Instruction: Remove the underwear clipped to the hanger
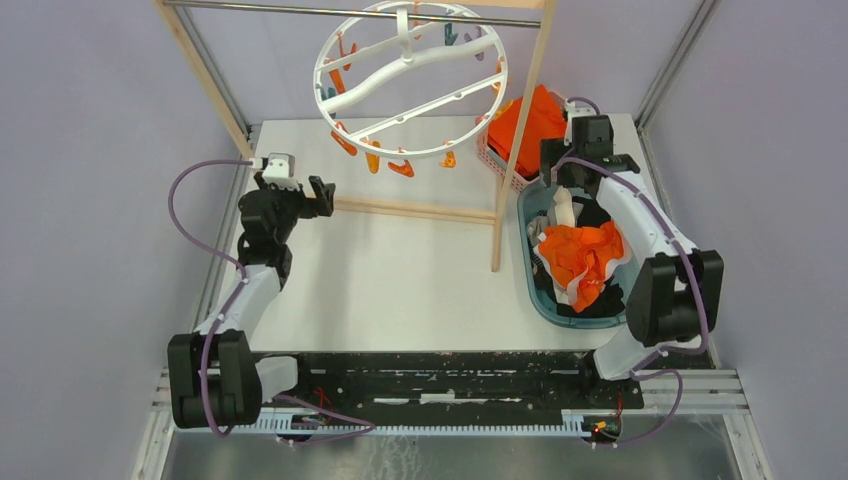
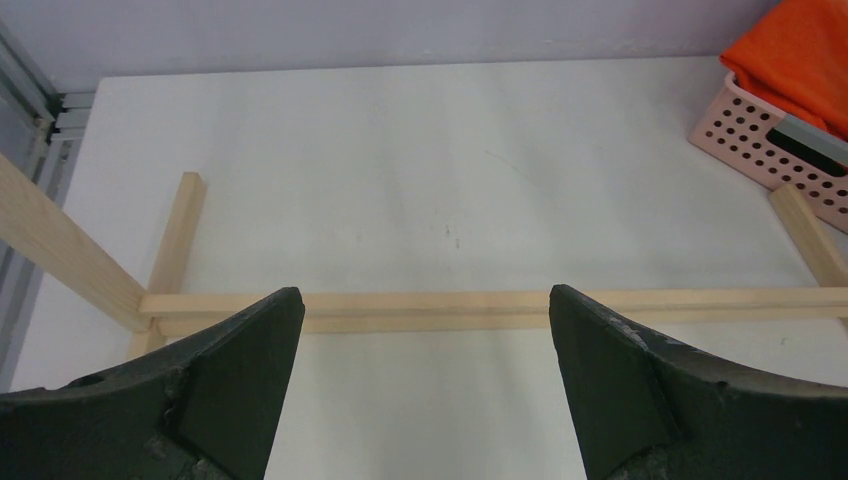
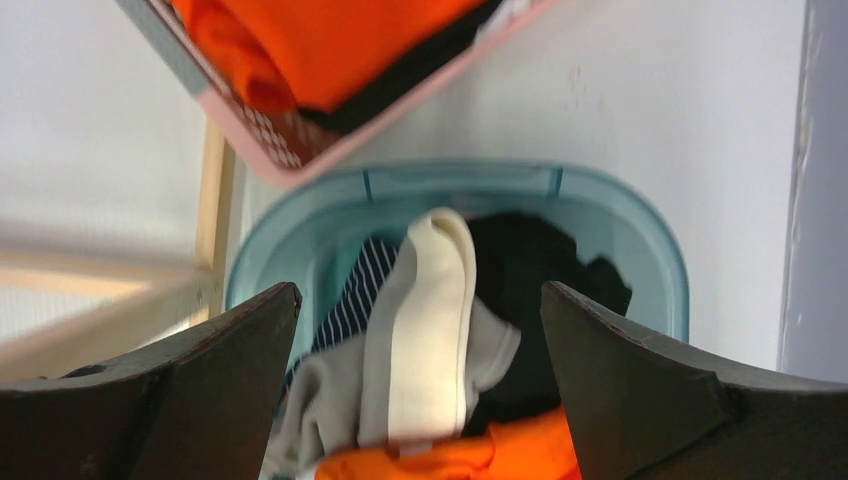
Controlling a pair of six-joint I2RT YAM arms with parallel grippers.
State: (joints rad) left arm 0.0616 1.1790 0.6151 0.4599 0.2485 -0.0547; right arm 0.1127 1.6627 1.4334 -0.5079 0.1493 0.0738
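Left gripper (image 1: 298, 192) hangs well above the left part of the white table (image 1: 400, 290), its two dark fingers (image 2: 230, 390) spread wide with nothing between them. In the left wrist view the base bar of the wooden frame (image 2: 450, 305) runs across just beyond the fingertips. The right gripper (image 1: 572, 185) is over the far end of the blue tub (image 1: 527, 262) on the right side of the table. Its jaws are also fully apart and grip nothing.

The underwear lies in that tub. The bright orange piece with white trim (image 1: 582, 255) sits on top near the middle. The black one (image 3: 530, 270) lies beside it toward the right wall. The beige-grey one (image 3: 425, 310) lies folded lengthwise directly below the right gripper's open fingers. A strip of striped fabric (image 3: 352, 292) shows at its left.

The hanger (image 1: 410, 80), a white ring with cross spokes, hangs tilted from the metal bar (image 1: 300, 12) at the top of the frame, at the far middle of the scene. Small orange pegs (image 1: 400, 166) dangle from its rim. It is well apart from the tub.

A pink perforated basket (image 2: 760, 140) stands just beyond the tub at the far right, and it holds a folded orange cloth (image 1: 530, 120).
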